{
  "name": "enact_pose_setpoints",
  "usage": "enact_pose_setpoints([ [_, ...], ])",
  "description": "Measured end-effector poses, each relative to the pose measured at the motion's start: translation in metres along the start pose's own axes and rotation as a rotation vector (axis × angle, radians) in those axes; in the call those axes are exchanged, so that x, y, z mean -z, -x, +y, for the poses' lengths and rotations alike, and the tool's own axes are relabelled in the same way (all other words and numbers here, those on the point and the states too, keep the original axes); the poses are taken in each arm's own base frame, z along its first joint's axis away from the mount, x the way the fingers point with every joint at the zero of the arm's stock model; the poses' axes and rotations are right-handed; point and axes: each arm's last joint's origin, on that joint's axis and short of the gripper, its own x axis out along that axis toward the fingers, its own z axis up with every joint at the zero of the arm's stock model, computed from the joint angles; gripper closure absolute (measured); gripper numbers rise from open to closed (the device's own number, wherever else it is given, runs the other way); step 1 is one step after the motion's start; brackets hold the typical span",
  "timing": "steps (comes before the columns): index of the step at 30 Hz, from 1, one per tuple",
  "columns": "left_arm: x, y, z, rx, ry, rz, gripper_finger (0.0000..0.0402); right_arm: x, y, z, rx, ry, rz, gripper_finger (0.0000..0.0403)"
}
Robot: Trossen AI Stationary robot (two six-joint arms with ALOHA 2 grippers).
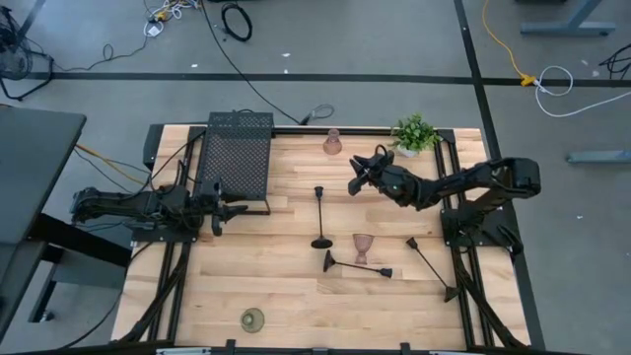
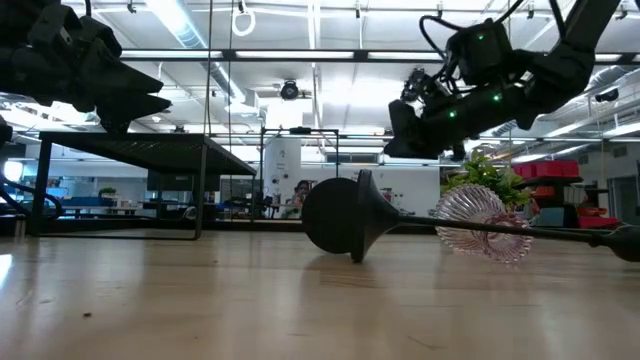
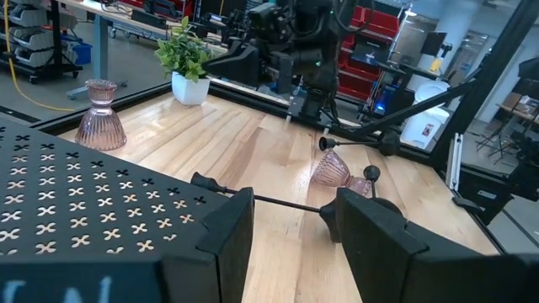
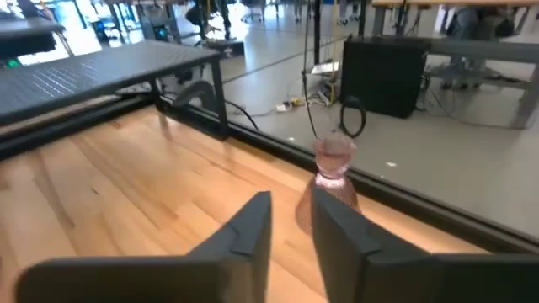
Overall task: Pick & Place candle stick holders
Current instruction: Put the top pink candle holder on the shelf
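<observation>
My right gripper (image 1: 355, 176) hangs open above the table's far middle, pointing toward a pink glass goblet (image 4: 333, 172) that stands on its foot by the far edge (image 1: 332, 143). The goblet is beyond the fingertips (image 4: 290, 206), untouched. Three black stems lie on their sides: one at the centre (image 1: 319, 212), one nearer (image 1: 355, 264), one at the right (image 1: 431, 266). A second pink goblet (image 1: 363, 247) lies between them. An olive-gold round holder (image 1: 252, 319) sits near the front edge. My left gripper (image 1: 219, 209) waits open at the table's left, beside the mesh box.
A black mesh box (image 1: 242, 153) stands at the far left. A small potted plant (image 1: 414, 133) stands at the far right corner, close to my right arm. Black rails frame the table's edges. Bare wood lies at the near left.
</observation>
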Motion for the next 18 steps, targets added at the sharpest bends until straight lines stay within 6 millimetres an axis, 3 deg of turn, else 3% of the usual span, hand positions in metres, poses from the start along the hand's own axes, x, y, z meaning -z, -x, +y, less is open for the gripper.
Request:
enact_pose_setpoints([
  [5,0.0,0.0,0.0,0.0,0.0,0.0,0.0229,0.005,-0.014,-0.003,0.016,-0.054,0.019,0.0229],
  [9,0.0,0.0,0.0,0.0,0.0,0.0,0.0229,0.008,-0.044,0.008,0.009,-0.04,0.042,0.018],
  [14,0.0,0.0,0.0,0.0,0.001,0.0,0.0229,0.018,-0.079,0.02,0.079,0.089,0.12,0.015],
  [18,0.0,0.0,0.0,0.0,0.012,-0.001,0.0229,0.021,-0.091,0.021,0.109,0.103,0.154,0.0143],
])
